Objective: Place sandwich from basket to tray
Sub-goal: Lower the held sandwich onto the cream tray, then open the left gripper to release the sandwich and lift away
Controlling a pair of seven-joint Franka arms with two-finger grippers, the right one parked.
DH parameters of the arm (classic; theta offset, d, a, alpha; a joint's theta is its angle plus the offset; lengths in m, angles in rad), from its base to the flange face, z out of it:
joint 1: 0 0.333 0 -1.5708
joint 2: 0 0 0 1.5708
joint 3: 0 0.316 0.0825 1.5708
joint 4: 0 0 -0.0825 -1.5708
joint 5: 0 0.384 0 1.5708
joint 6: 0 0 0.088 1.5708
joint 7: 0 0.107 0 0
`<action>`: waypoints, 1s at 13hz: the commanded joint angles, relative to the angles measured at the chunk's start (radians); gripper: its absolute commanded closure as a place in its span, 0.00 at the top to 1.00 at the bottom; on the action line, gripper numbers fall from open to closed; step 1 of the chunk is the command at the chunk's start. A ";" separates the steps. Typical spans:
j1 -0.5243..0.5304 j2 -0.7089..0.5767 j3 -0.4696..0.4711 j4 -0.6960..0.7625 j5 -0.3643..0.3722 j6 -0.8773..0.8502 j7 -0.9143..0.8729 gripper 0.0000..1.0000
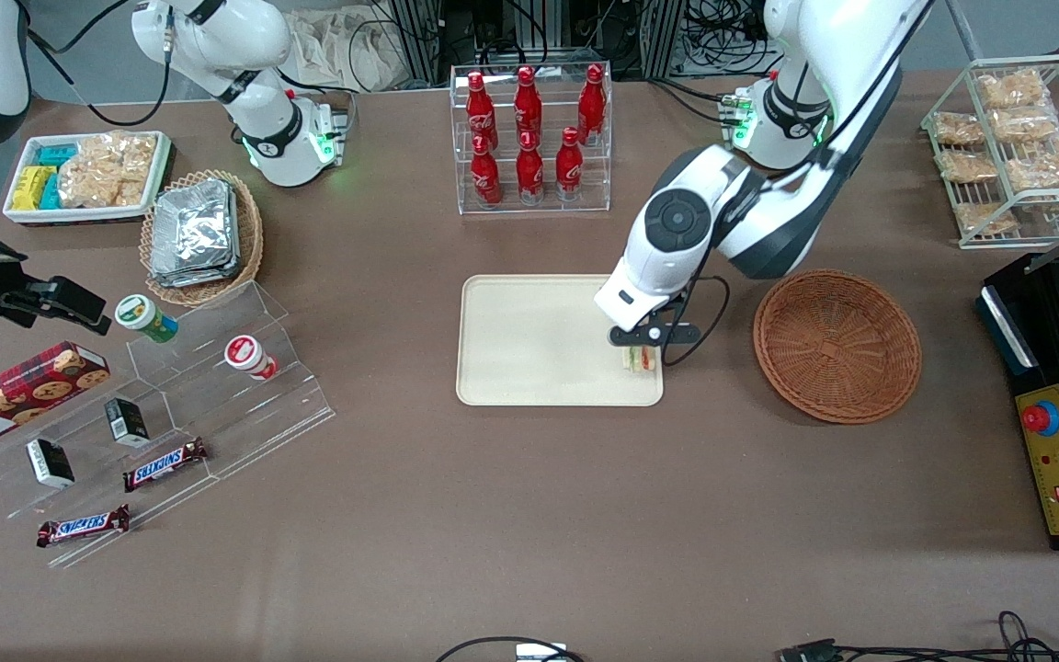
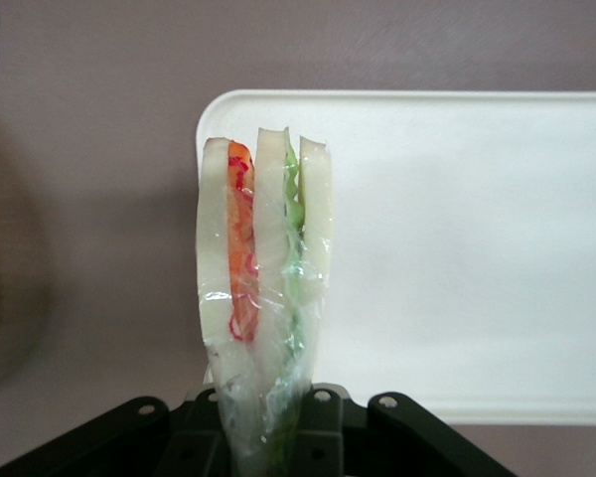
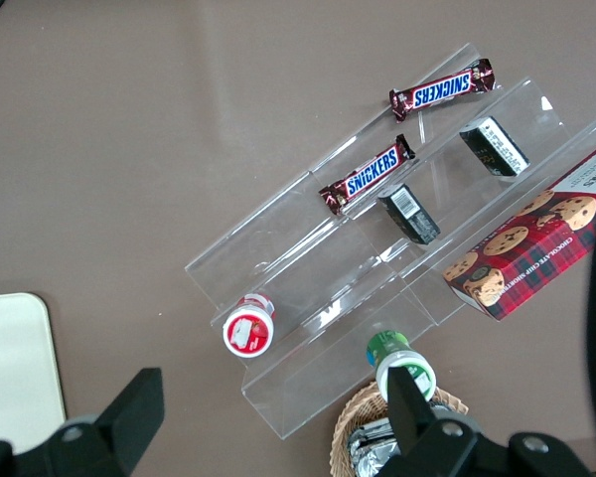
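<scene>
Clear-wrapped wedge-shaped white-bread sandwich [image 2: 263,288] clamped upright in black gripper [image 1: 645,348] jaws, just above cream rectangular plastic tray [image 1: 529,340] edge nearest empty reddish-brown round wicker basket [image 1: 837,345]. Released here, likely landed on cream tray.

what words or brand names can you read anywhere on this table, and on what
"SNICKERS" on the chocolate bar lying on the clear stepped stand.
"SNICKERS" on the second bar, also on that stand.
The red tartan cookie box carries print too small to read.
The red bottles carry white script too small to read.
The pincer, holding the sandwich over the tray, shows no text.
</scene>
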 commanded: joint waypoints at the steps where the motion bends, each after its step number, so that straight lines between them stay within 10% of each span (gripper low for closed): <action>1: 0.002 0.070 -0.007 -0.013 0.103 0.062 -0.056 0.06; 7: 0.002 0.117 -0.004 -0.058 0.122 0.159 -0.115 0.10; 9: 0.005 0.119 -0.002 -0.058 0.124 0.157 -0.115 0.99; 13: 0.010 0.113 -0.004 -0.058 0.122 0.147 -0.113 1.00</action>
